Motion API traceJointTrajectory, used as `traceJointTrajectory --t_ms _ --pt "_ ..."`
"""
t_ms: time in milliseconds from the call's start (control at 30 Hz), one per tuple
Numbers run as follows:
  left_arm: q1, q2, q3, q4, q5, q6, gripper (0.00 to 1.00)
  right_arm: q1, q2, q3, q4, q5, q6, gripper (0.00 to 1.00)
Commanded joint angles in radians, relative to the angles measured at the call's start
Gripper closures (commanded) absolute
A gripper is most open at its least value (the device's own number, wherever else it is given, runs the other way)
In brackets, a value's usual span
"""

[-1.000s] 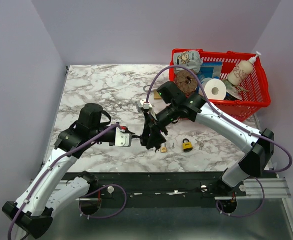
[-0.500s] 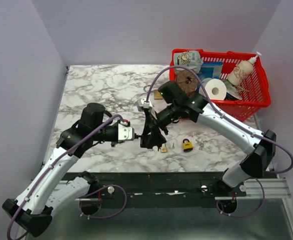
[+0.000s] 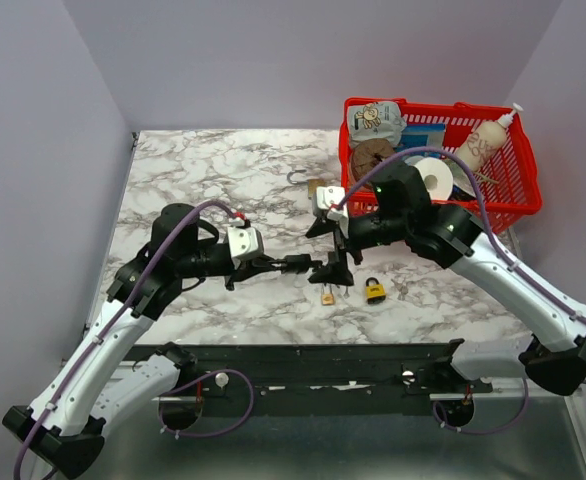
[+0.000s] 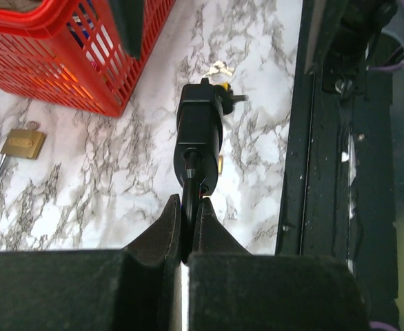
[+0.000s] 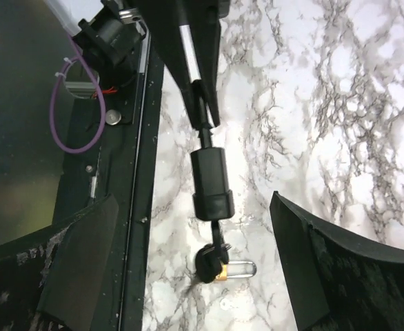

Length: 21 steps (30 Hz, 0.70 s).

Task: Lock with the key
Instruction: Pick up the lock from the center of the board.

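One black lock [image 3: 295,264], held clear of the table [image 3: 203,170] near its front middle, lying level, far end toward the right arm. Pinched by the thin shank at its near end in left gripper [image 4: 188,214], clamped tight on it; likely held so to steady the body against a turning key. Dark key [image 5: 209,265] apparently seated in the far end, round head sticking out. Cannot confirm the seating: joint small and dark. Right gripper [image 5: 192,200] spread wide, one finger on either side of lock and key head, touching neither. Seems placed to close on the head and twist. No sign either way of the lock being shut.

Below, on the marble: yellow padlock [image 3: 374,291] just past the key head, loose keys [image 3: 401,291] beside it. Probably spares, not part of this step. Brass padlock [image 4: 23,143] farther back, near the red basket [image 3: 518,200]. Both well apart from the work.
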Motion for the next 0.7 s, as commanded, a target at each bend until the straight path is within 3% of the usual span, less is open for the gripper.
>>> traceJointTrajectory --t_ms 0,100,433,667 --pt "0.012 -0.034 0.031 0.213 0.097 -0.19 1.0 0.0 -0.046 -0.021 -0.014 -0.013 -0.068 0.0" --pt "0.012 -0.033 0.042 0.233 0.137 -0.223 1.0 -0.001 -0.034 -0.014 -0.083 -0.053 -0.088 0.0" --pt "0.012 -0.028 0.059 0.311 0.193 -0.352 1.0 -0.001 -0.015 -0.034 -0.034 -0.07 -0.09 0.01" --pt "0.014 -0.054 0.011 0.452 0.193 -0.494 1.0 0.0 -0.109 -0.17 0.19 -0.151 0.028 0.09"
